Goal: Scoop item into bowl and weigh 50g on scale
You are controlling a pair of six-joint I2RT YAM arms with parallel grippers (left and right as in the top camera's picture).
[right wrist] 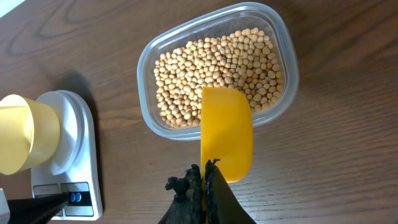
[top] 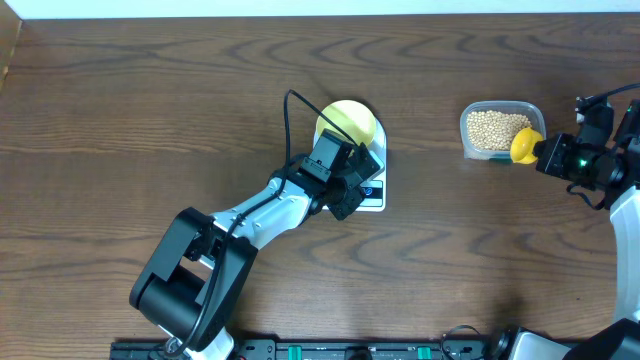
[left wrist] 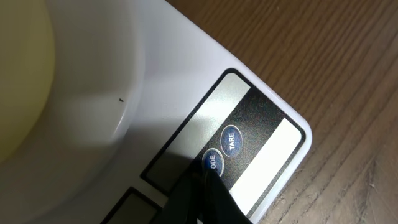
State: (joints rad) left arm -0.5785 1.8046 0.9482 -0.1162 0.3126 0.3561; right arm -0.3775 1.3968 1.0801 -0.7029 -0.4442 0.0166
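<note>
The pale yellow-green bowl (top: pixel 345 122) stands on the white scale (top: pixel 372 195); no beans show in it. My left gripper (top: pixel 358 188) is shut and empty. In the left wrist view its tip (left wrist: pixel 202 177) rests at the blue MODE button (left wrist: pixel 213 163), beside the TARE button (left wrist: pixel 231 140) and the grey display (left wrist: pixel 205 118). My right gripper (right wrist: pixel 205 171) is shut on the handle of a yellow scoop (right wrist: pixel 227 134). The scoop's front edge lies over the tan beans in the clear tub (right wrist: pixel 146 81).
The tub (top: pixel 503 106) stands at the right back of the dark wood table, about a hand's width right of the scale. The bowl (right wrist: pixel 22 134) and scale (right wrist: pixel 81 143) show at the left of the right wrist view.
</note>
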